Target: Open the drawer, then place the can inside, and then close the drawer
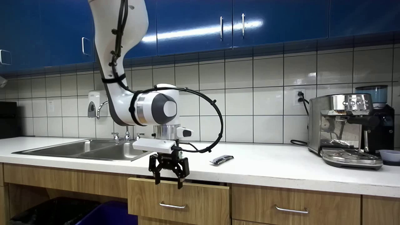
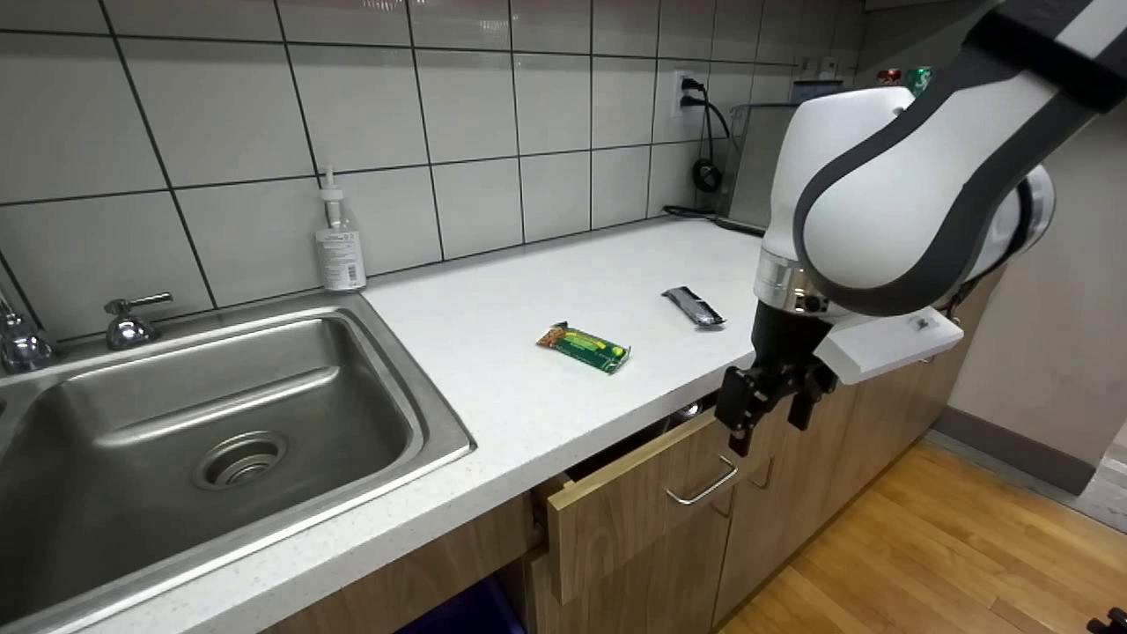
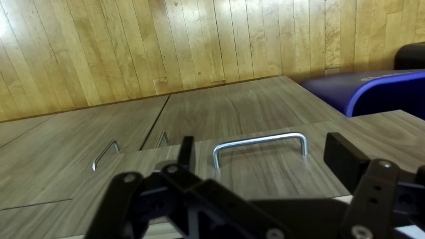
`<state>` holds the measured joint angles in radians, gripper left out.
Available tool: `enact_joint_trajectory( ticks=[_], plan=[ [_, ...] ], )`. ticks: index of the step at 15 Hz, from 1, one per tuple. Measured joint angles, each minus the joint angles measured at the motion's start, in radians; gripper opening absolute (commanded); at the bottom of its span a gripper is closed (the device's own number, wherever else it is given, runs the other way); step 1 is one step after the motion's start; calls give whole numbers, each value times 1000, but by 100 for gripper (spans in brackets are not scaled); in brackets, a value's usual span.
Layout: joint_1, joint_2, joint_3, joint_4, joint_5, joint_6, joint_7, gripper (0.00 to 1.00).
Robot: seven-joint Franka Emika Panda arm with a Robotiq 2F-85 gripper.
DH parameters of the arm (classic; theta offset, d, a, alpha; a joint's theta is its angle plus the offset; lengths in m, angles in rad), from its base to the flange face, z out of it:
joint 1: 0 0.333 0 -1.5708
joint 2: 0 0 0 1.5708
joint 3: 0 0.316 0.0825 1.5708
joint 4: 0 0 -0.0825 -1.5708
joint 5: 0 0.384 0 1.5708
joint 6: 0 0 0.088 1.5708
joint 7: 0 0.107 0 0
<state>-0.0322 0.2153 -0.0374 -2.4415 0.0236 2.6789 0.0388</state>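
The light-wood drawer is partly open. Its front shows in both exterior views (image 1: 203,198) (image 2: 629,524) and in the wrist view (image 3: 259,179). Its silver bar handle (image 1: 172,206) also shows in the wrist view (image 3: 260,140). My gripper (image 1: 168,183) is open and empty, near the top edge of the drawer front, above the handle. Its spread fingers (image 3: 265,154) appear on either side of the handle in the wrist view, apart from it. A small shiny silver thing (image 2: 689,411) shows in the drawer gap; I cannot tell whether it is the can. No can shows clearly elsewhere.
A silver wrapper (image 1: 222,160) and a green snack packet (image 2: 585,347) lie on the white counter (image 2: 493,423). A steel sink (image 2: 423,414) and soap bottle (image 2: 341,246) stand to one side. A coffee machine (image 1: 340,125) is at the far end. A purple bin (image 3: 332,86) stands below.
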Motion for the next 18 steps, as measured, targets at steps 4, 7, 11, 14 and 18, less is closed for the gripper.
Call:
enact_joint_trajectory(
  ticks=[4, 7, 11, 14, 18],
  plan=[
    [14, -101, 0, -59, -6, -2, 15, 100],
    [16, -165, 0, -85, -29, -7, 39, 100],
    [16, -234, 0, -100, -87, -23, 79, 100],
    [16, -271, 0, -104, -117, -35, 104, 100],
    [16, -278, 0, -109, -119, -38, 105, 100]
  ],
)
